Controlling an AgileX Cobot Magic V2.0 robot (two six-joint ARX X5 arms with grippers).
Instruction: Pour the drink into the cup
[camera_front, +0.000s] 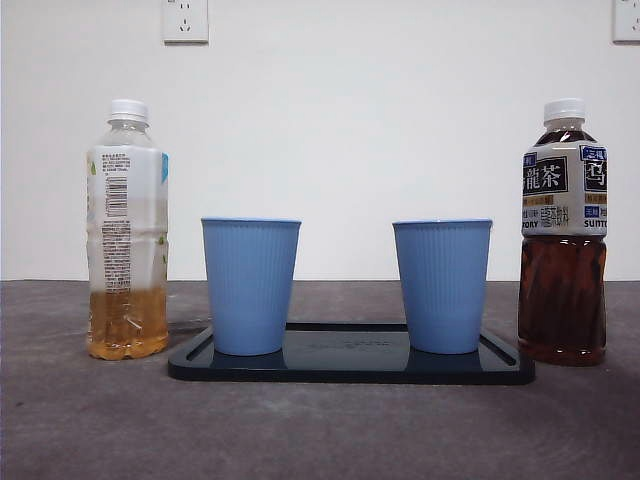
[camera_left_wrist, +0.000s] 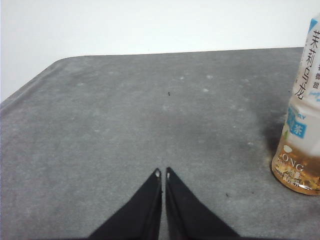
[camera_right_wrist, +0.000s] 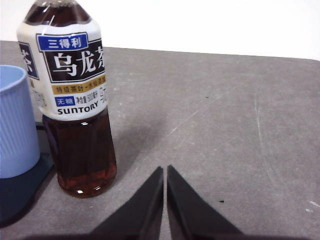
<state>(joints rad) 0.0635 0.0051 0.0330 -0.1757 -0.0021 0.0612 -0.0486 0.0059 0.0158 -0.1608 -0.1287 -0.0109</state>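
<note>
Two blue ribbed cups, one on the left and one on the right, stand upright on a dark tray. A bottle of pale yellow tea with a white cap stands left of the tray. A dark oolong tea bottle stands right of it. My left gripper is shut and empty, with the pale bottle off to its side. My right gripper is shut and empty, just beside the dark bottle and apart from it. Neither gripper shows in the front view.
The grey table runs to a white wall with two sockets, one at the left. The table's rounded corner shows in the left wrist view. A blue cup and the tray's edge show in the right wrist view.
</note>
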